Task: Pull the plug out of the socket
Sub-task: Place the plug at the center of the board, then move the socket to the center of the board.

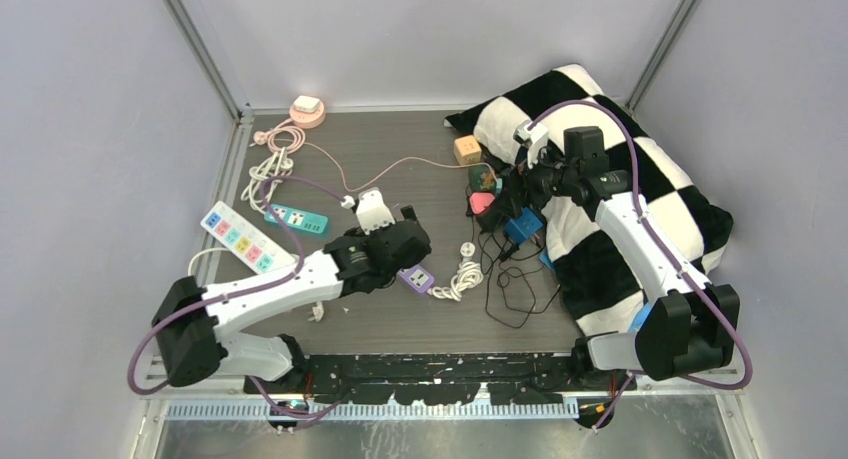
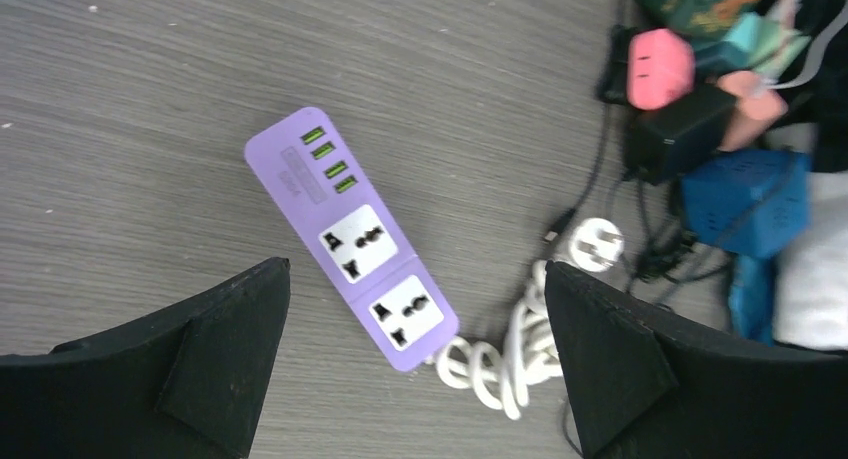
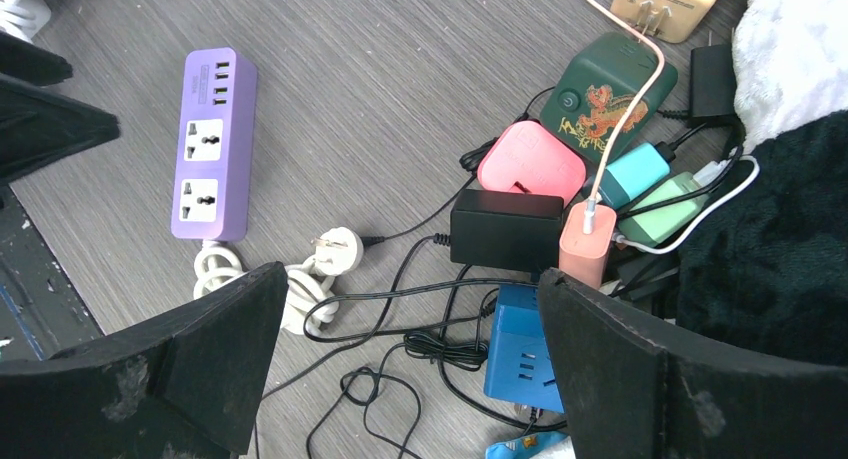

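A cluster of plugs stands at the table's right: a pink plug [image 3: 530, 159], a black adapter [image 3: 505, 229], a salmon charger [image 3: 588, 241] and a teal charger [image 3: 635, 174]. The socket under them is mostly hidden. My right gripper [image 3: 415, 271] hovers open above this cluster [image 1: 497, 201], with nothing between its fingers. A purple power strip [image 2: 350, 244] lies flat with both sockets free. Its white plug [image 2: 596, 245] lies loose beside its coiled cord [image 2: 500, 354]. My left gripper [image 2: 417, 269] hangs open over the purple strip [image 1: 417, 278], apart from it.
A blue cube socket [image 3: 525, 344] and loose black cables [image 3: 400, 309] lie below the cluster. A dark green cube [image 3: 605, 94] stands behind it. A checkered pillow [image 1: 640, 179] fills the right side. A white strip [image 1: 238, 236] and a teal strip [image 1: 297, 218] lie at the left.
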### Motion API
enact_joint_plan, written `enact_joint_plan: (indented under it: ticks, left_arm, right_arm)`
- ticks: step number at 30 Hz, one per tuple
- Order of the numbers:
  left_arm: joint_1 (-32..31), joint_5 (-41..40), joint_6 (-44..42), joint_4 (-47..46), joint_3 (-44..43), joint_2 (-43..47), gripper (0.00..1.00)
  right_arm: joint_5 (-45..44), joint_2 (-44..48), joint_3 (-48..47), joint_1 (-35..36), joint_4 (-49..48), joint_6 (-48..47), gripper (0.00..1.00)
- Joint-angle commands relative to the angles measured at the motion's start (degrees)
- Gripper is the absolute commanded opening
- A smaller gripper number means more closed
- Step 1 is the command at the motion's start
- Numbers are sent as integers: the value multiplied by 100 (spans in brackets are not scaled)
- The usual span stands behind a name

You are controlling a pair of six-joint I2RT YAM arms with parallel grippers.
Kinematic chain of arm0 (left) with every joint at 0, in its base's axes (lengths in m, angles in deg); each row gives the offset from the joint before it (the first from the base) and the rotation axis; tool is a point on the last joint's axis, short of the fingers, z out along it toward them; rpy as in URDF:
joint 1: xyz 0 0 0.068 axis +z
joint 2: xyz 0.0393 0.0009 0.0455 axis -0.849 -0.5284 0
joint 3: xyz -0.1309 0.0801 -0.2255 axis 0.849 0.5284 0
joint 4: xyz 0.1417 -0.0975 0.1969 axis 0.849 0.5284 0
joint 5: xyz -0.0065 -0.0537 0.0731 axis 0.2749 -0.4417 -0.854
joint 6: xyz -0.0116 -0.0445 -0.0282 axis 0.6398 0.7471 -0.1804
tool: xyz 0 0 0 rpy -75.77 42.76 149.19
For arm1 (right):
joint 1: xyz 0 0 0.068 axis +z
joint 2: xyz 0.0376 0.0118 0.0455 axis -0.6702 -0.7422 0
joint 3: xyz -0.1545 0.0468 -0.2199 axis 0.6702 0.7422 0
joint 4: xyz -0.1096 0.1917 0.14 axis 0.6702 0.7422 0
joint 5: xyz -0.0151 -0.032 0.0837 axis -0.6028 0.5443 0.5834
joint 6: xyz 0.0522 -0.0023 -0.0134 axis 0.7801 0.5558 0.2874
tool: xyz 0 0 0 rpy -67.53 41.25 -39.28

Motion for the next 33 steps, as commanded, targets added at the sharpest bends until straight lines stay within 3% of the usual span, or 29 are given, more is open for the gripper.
enact_joint_plan:
  ticks: [1, 7, 21, 33]
  left_arm:
    - [-51, -577, 577, 1101, -529, -690, 100]
    - [-58, -390, 938, 1823, -1252, -1622, 100]
    - [-65, 68, 1317, 1469, -1319, -2622, 97]
    - [-59, 114, 1519, 1719, -1557, -3202, 81]
  right_arm:
    - [113, 178, 0, 37, -151, 85, 100]
    - [92, 120, 5, 31, -151, 74, 100]
    - [88, 29, 5, 36, -142, 66, 100]
    - [78, -38, -4, 32, -115, 53, 100]
